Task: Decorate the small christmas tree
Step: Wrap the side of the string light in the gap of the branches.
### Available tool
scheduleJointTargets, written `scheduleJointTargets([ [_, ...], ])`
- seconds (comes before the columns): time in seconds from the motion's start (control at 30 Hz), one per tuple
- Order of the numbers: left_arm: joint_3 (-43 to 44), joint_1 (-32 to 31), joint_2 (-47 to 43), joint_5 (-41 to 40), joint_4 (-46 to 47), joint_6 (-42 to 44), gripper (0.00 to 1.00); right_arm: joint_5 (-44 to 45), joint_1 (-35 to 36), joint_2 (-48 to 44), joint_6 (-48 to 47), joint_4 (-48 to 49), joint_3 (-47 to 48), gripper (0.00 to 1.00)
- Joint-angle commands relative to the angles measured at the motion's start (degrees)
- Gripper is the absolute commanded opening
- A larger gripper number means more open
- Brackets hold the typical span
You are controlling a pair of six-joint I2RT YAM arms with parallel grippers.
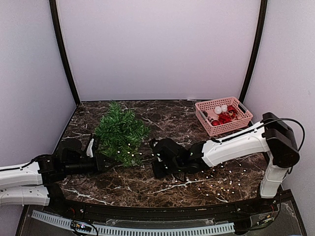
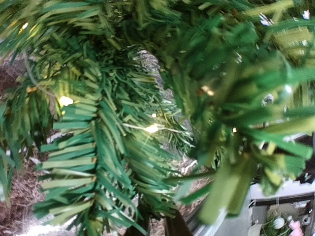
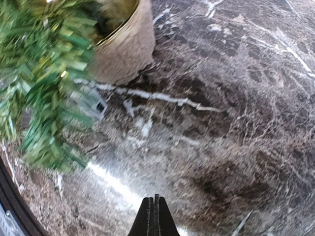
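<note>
- I'm looking at the small christmas tree [image 1: 121, 132]: it's sitting left of mid on the table [image 1: 167, 114], w/ tiny white lights glowing in it.
- My left gripper [image 1: 102, 161] is poking into the low branches. Needles are hiding the fingers, so I can't tell if it's holding anything.
- My right gripper [image 3: 155, 211] is hanging low just right of the tree, pinched tight, holding nothing.
- The red balls [image 1: 225, 117] are lying in the pink basket [image 1: 216, 129] at the back R, well apart from the tree.
- I'm seeing no balls on the tree, so I'm guessing the job is barely starting. All the hanging is left to do.
</note>
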Motion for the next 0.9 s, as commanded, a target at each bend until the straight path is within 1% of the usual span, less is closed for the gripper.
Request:
scheduleJointTargets([
  [0.0,-0.83,-0.30,-1.44,-1.61,1.88,-0.25,0.07,-1.20,3.56,-3.35,0.62,1.30,-2.10,0.00],
  [0.07,-1.00,-0.30,-1.56,-1.94,2.05,-0.35,0.02,-2.34,5.02,-3.35,0.76,1.91,-2.89,0.00],
  [0.13,-1.12,-0.27,-1.62,-2.10,2.19,-0.51,0.00,-3.64,6.66,-2.62,0.62,2.72,-2.90,0.00],
  [0.3,-1.24,-0.26,-1.97,-2.45,2.47,-0.74,0.00,-7.21,9.95,2.26,-0.81,3.44,-0.22,0.00],
  [0.43,-0.89,-0.30,-2.52,-2.95,1.58,-0.53,0.00,-7.48,11.90,5.43,-2.79,2.42,2.19,0.00],
  [0.6,-0.47,-0.27,-3.65,-3.96,-0.13,-0.29,0.00,-8.55,12.19,7.77,-4.38,2.32,3.72,0.00],
  [0.87,-0.09,-0.22,-4.31,-4.21,-1.13,0.01,0.00,-10.92,12.21,14.70,-8.40,-2.42,10.83,0.00],
])
